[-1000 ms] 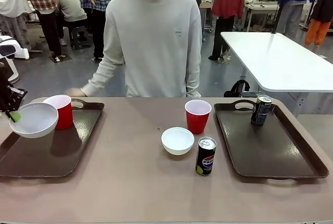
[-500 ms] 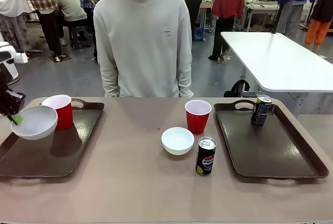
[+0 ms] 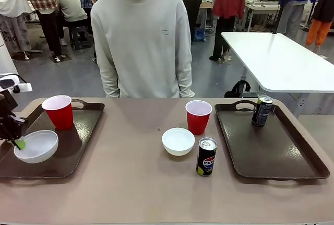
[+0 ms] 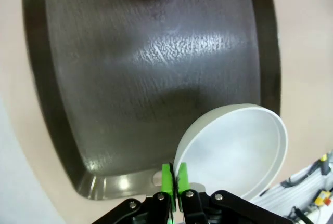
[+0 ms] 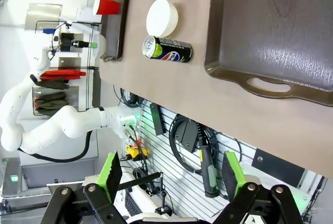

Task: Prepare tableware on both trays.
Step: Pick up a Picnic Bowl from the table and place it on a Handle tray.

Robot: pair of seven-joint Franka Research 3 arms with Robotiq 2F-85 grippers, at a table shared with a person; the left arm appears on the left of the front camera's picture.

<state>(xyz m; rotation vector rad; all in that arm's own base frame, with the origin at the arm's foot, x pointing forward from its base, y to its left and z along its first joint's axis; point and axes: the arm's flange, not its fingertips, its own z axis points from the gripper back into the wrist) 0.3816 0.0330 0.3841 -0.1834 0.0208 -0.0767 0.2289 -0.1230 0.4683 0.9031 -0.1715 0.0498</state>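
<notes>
Jaws pinched shut on its rim, the left gripper holds the white bowl low over the left tray's near end; I'd want it sitting flat on that tray before the jaws part.

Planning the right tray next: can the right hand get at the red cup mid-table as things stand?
Probably yes. The right hand is open and holds nothing, and the red cup stands free, though the Pepsi can sits close in front of it.
</notes>
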